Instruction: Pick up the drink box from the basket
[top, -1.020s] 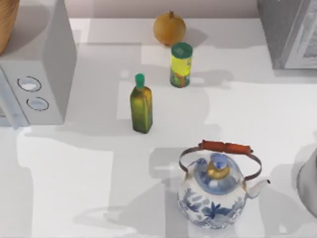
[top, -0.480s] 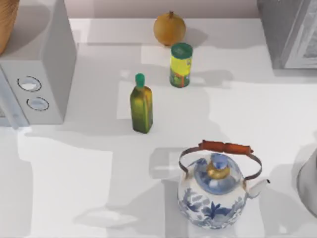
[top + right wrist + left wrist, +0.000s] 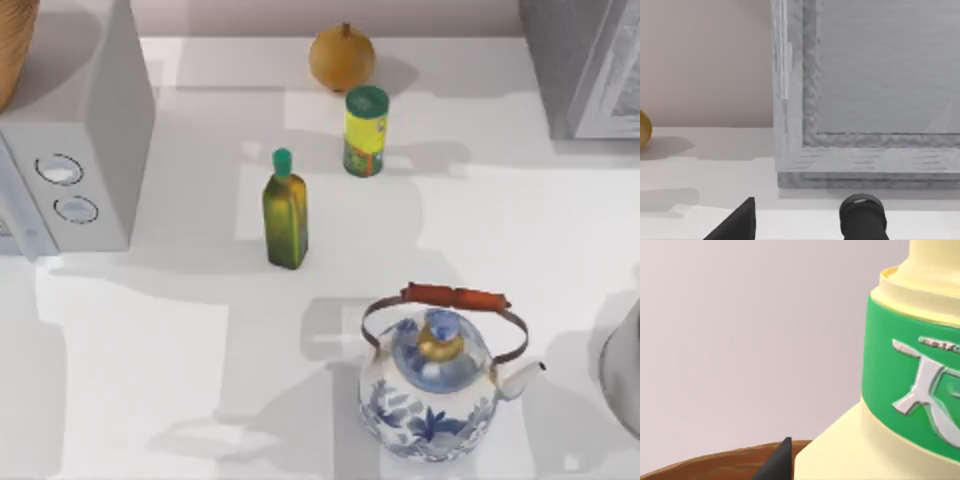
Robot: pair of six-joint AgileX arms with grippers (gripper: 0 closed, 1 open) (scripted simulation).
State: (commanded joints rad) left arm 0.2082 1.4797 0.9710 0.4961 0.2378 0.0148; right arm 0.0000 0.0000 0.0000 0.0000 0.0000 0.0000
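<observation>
On the bench (image 3: 150, 350), nothing shifted over the last second. At basket (image 3: 715, 462) rim, left hand (image 3: 783, 460) close beside drink box (image 3: 880, 450); grip state cannot be told. Lift judged pending. Right hand (image 3: 800, 222) parked, grip likewise unclear.

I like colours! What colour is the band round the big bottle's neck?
Green, with silvery lettering, on the pale-yellow drink box. The left wrist view shows it best.

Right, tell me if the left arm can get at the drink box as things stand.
Probably yes: the left wrist view has the drink box looming close above the basket rim, one fingertip beside its shoulder, nothing between.
</observation>
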